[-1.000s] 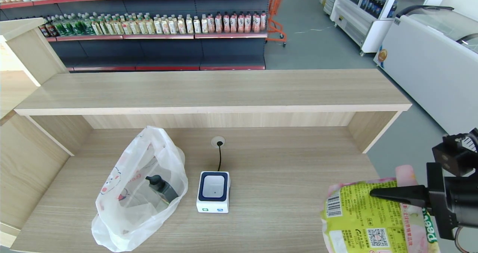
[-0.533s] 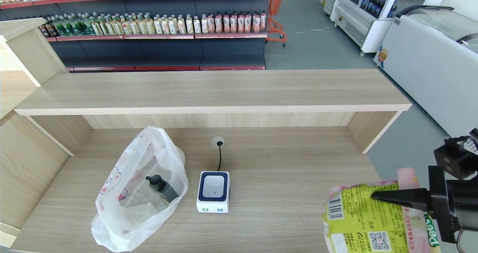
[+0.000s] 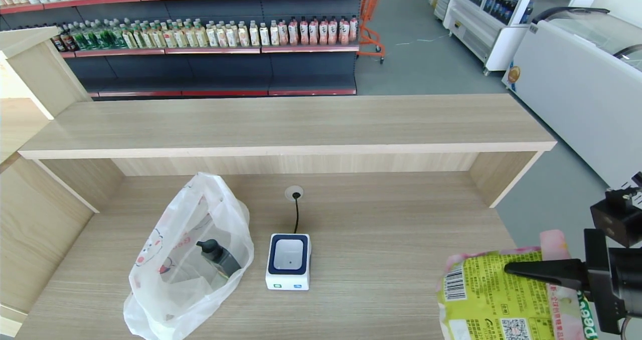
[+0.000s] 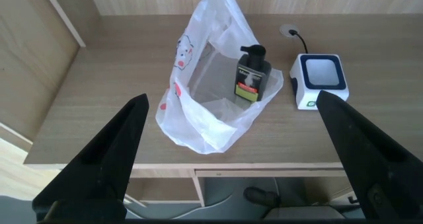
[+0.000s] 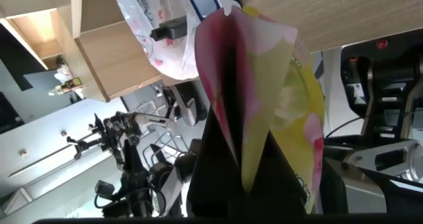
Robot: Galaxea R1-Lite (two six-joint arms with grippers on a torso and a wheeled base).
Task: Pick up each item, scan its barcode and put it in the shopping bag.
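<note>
Currently, the right gripper (image 3: pixel 516 270) is seen at the lower right of the head view, and its fingers are closed firmly on a yellow-green and pink snack packet (image 3: pixel 481 300). In the right wrist view the same gripper (image 5: pixel 244 171) is shown pinching the pink sealed edge of the packet (image 5: pixel 264 85). The packet is held in the air at the right end of the counter (image 3: pixel 391 239), with its printed back turned upward, so that the barcode (image 3: pixel 455 283) is visible near its left corner. The left gripper (image 4: pixel 231 97) is held with its fingers spread wide and nothing between them. The scanner (image 3: pixel 288 261) is placed in the lower middle of the frame, well apart from the packet, so the packet is judged to be picked up but not yet scanned. Just to the left of the scanner the shopping bag (image 3: pixel 165 280) is standing open, and one dark pump bottle (image 3: pixel 218 257) is found inside it. One item is therefore judged as finished. For the packet, the barcode must be brought over the scanner window, probably turned downward, and then the packet must be put into the bag. Whether further items are waiting cannot be told.
</note>
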